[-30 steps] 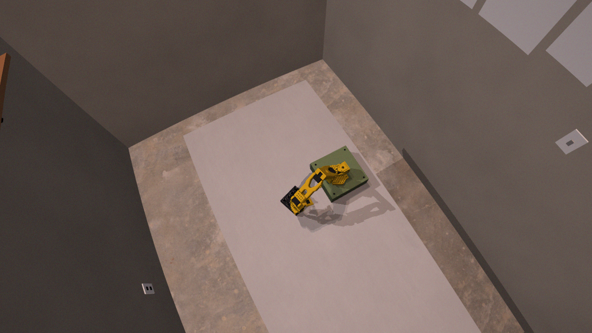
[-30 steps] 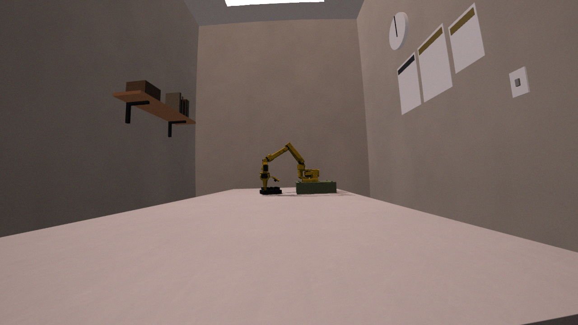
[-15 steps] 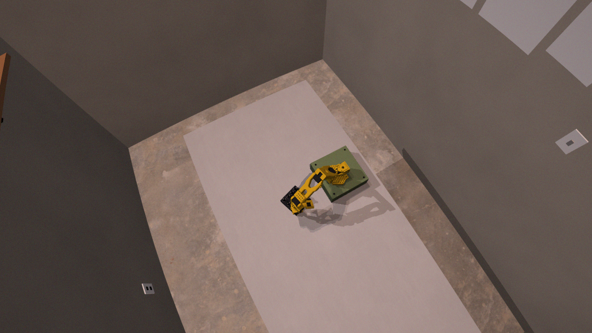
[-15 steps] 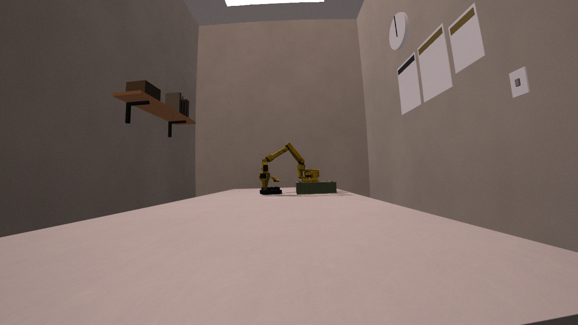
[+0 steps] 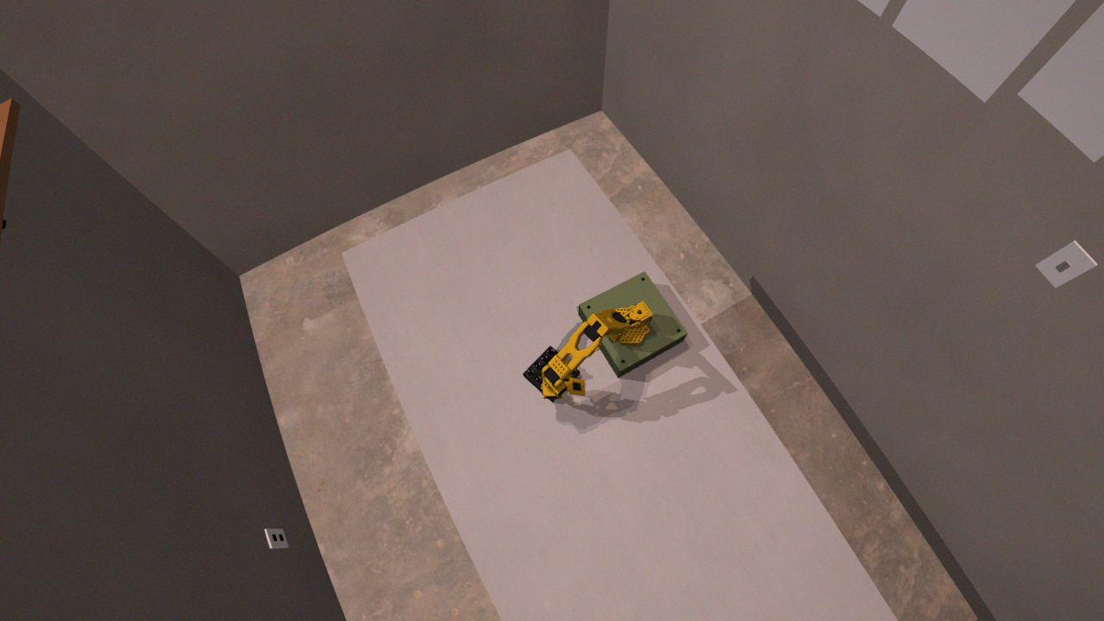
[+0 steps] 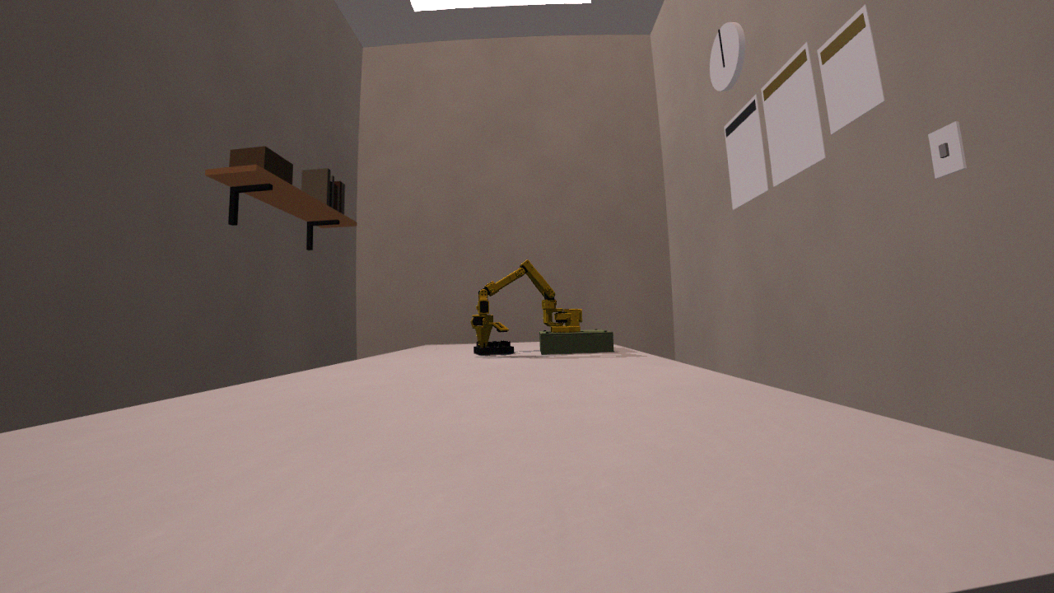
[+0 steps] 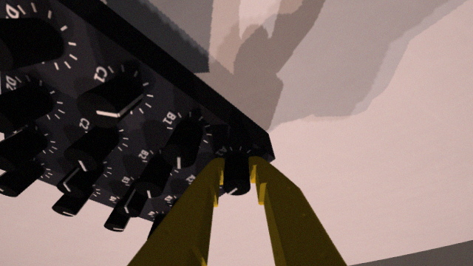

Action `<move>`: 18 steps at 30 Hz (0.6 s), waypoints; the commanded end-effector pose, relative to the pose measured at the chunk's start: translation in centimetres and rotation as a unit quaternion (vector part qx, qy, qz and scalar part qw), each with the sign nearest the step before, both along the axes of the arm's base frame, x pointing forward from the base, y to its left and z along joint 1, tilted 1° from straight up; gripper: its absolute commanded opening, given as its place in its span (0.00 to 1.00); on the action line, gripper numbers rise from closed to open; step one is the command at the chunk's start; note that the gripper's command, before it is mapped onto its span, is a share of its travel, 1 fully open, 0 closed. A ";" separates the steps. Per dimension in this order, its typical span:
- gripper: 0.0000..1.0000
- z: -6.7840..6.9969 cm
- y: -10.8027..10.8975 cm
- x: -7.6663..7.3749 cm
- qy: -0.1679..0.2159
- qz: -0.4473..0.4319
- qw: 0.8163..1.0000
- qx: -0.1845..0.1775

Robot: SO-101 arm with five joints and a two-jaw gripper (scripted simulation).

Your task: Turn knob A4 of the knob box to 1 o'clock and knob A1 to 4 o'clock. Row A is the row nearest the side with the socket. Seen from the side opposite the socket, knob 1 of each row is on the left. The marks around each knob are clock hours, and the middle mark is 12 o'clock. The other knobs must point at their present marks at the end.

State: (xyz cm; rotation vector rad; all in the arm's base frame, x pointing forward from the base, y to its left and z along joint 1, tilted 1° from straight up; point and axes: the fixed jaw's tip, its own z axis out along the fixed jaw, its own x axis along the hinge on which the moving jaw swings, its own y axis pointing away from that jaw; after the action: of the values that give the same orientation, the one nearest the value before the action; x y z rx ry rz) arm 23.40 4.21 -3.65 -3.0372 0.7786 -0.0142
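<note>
On pale pinkish counter [image 5: 501,309] [image 6: 515,457] [image 7: 414,177], black rectangular knob box [image 5: 537,373] [image 6: 484,351] [image 7: 207,97] sitting beside green block under your arm. Your yellow claw [image 5: 551,397] [image 6: 482,345] [image 7: 237,174] closing narrowly around black cylindrical knob A1 [image 7: 237,174], gripping it; its white pointer line showing between your fingertips.

The hand [image 5: 550,396] [image 6: 482,345] [image 7: 236,170] has turned about its upright axis. At the frame's centre in the top view, its yellow side plate [image 5: 577,385] [image 6: 501,326] has swung lower and shows broader; left of centre in the exterior view, it seems flatter, though small.
</note>
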 end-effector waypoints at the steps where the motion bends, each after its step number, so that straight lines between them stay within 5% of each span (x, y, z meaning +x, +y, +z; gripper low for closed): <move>1: 0.01 -0.2 -0.1 -0.3 0.010 -0.036 0.999 -0.003; 18: 0.01 -0.2 0.0 -0.4 0.010 -0.166 0.986 -0.003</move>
State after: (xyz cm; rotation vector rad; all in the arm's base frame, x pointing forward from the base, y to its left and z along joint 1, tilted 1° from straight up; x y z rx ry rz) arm 23.30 4.34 -3.65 -2.8989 1.1897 -0.0162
